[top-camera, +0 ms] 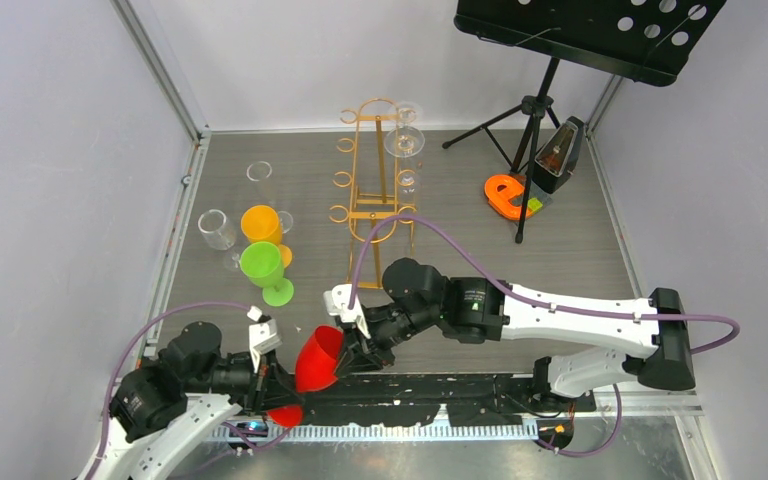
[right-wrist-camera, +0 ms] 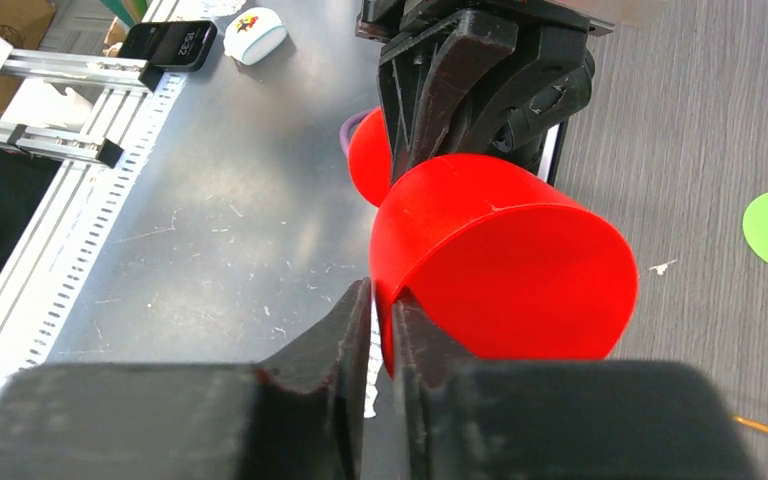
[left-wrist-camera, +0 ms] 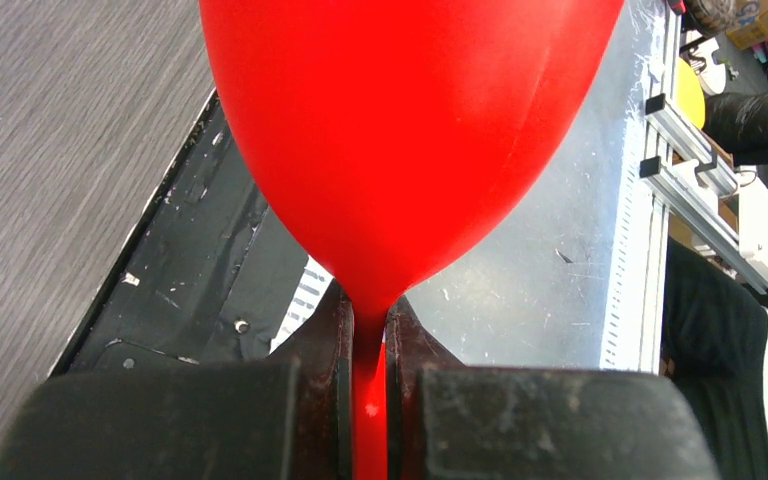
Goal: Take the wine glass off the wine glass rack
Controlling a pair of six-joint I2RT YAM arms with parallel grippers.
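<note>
A red wine glass (top-camera: 318, 362) lies tilted over the table's near edge. My left gripper (top-camera: 285, 385) is shut on its thin stem; in the left wrist view the stem runs between the left gripper's (left-wrist-camera: 368, 350) fingers, under the red bowl (left-wrist-camera: 400, 130). My right gripper (top-camera: 352, 345) meets the bowl from the right. In the right wrist view the right gripper (right-wrist-camera: 382, 310) pinches the bowl's rim wall (right-wrist-camera: 520, 270), one finger inside and one outside. The gold wine glass rack (top-camera: 380, 170) stands at the back, with a clear wine glass (top-camera: 404, 135) hanging on its right side.
An orange glass (top-camera: 260, 222), a green glass (top-camera: 263, 268) and clear glasses (top-camera: 217, 229) stand left of the rack. A black music stand (top-camera: 580, 35), a metronome (top-camera: 558, 155) and an orange object (top-camera: 505, 195) are at the back right. Walls close the table's sides.
</note>
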